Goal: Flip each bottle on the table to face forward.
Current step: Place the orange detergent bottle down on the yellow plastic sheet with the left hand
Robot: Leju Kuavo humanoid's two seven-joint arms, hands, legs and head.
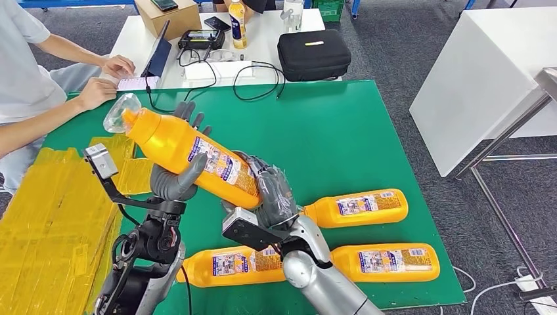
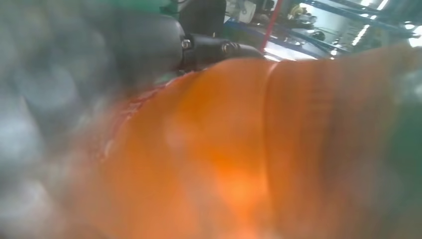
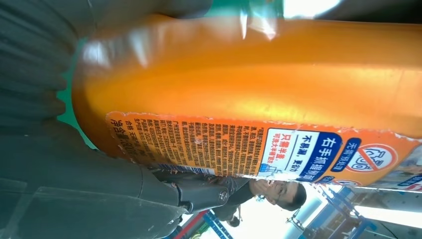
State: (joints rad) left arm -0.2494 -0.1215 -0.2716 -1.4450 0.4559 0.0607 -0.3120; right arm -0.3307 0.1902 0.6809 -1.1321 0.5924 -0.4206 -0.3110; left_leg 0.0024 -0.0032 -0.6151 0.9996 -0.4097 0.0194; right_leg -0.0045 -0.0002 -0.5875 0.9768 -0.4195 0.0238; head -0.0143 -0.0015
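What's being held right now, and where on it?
Both hands hold one orange bottle off the mat: left hand around its middle, right hand at its base end.

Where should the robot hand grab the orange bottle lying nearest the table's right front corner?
Probably around the labelled middle of that orange bottle, coming down from above. It lies flat on the green table, its long body free on both sides, and its narrow neck end offers less to hold.

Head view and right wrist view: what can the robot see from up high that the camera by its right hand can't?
Only the head view: three more bottles lying on the green table, the left hand and a black case. Only the right wrist view: the label's small print, close up. Both: the green table, the lifted orange bottle and the right hand holding its base.
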